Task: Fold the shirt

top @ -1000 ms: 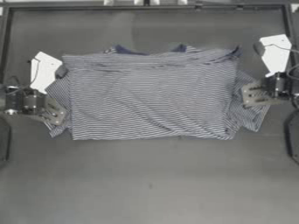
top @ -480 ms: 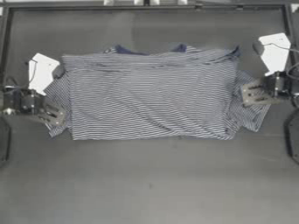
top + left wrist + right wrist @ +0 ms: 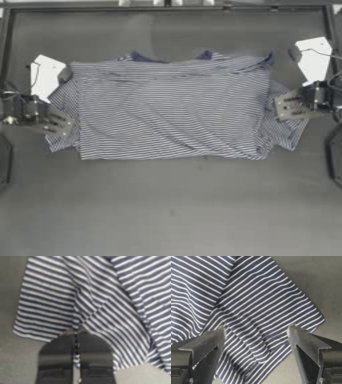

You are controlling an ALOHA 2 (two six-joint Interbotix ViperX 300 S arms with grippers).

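The navy-and-white striped shirt (image 3: 170,110) lies flat in the middle of the table, with its navy collar (image 3: 143,57) at the far edge and a sleeve sticking out on each side. My left gripper (image 3: 61,124) sits at the left sleeve. In the left wrist view its jaws (image 3: 76,334) are shut on the sleeve's (image 3: 46,306) edge. My right gripper (image 3: 284,107) is at the right sleeve. In the right wrist view it (image 3: 256,331) stands wide open over the striped sleeve cloth (image 3: 254,301), one jaw on each side of a fold.
A white piece (image 3: 45,75) on my left arm shows by the shirt's far left corner and another (image 3: 312,57) on my right arm by its far right corner. Bare dark table (image 3: 174,210) stretches in front of the shirt. The table's frame (image 3: 167,6) runs along the far edge.
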